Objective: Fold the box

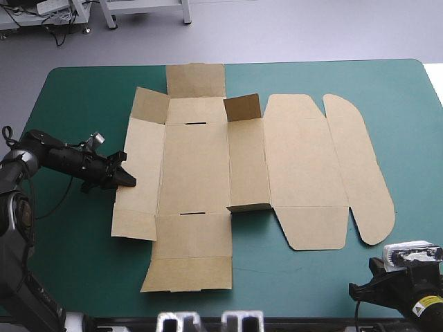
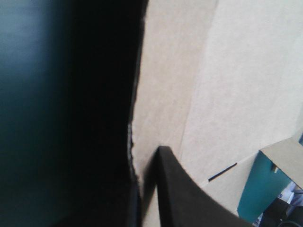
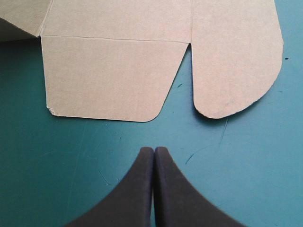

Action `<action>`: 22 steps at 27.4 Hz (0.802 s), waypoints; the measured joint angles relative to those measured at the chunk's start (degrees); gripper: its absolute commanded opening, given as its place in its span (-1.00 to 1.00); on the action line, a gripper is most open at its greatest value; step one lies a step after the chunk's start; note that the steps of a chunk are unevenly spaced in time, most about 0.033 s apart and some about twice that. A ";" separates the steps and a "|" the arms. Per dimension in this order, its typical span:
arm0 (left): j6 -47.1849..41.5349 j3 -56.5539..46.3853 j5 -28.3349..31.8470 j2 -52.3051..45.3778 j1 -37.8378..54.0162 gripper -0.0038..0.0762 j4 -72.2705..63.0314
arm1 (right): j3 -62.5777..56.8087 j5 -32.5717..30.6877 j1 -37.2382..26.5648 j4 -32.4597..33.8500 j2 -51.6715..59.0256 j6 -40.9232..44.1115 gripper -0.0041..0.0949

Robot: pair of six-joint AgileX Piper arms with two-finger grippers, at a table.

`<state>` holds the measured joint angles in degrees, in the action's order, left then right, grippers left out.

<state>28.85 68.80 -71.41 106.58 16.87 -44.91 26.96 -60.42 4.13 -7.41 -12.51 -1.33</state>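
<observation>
The brown box (image 1: 194, 166) lies as a cut sheet spread across the teal-green table, with two small corner flaps (image 1: 242, 107) standing up at its far side. My left gripper (image 1: 127, 180) is at the sheet's left edge. In the left wrist view the box (image 2: 227, 94) has its edge between the black fingers (image 2: 189, 198), and the gripper (image 2: 147, 161) is closing on it. My right gripper (image 3: 154, 150) is shut and empty over bare cover, a little short of the box's lid flaps (image 3: 109, 75). In the high view it sits at the front right corner (image 1: 363, 289).
The rounded lid flap (image 1: 360, 166) reaches toward the table's right side. Bare teal-green cover (image 1: 76, 256) shows at the front left and along the front edge by the right arm. A narrow slot (image 2: 222, 172) in the board lies ahead of the left gripper.
</observation>
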 measured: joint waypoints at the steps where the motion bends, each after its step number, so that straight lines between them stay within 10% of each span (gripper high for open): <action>1: 0.77 -0.02 -0.06 0.00 0.00 -0.92 -1.14 | 0.00 0.00 0.00 0.00 0.00 0.00 -0.95; 13: 6.23 4.37 2.86 0.41 -0.95 -0.93 -12.86 | 0.00 0.00 0.00 0.00 0.00 0.00 -0.95; 22: 6.24 25.51 2.24 -3.03 -13.92 -0.93 17.35 | 0.00 0.00 0.00 0.00 0.00 0.00 -0.95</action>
<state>35.09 94.32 -69.17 103.55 2.94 -27.55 26.96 -60.42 4.13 -7.41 -12.51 -1.33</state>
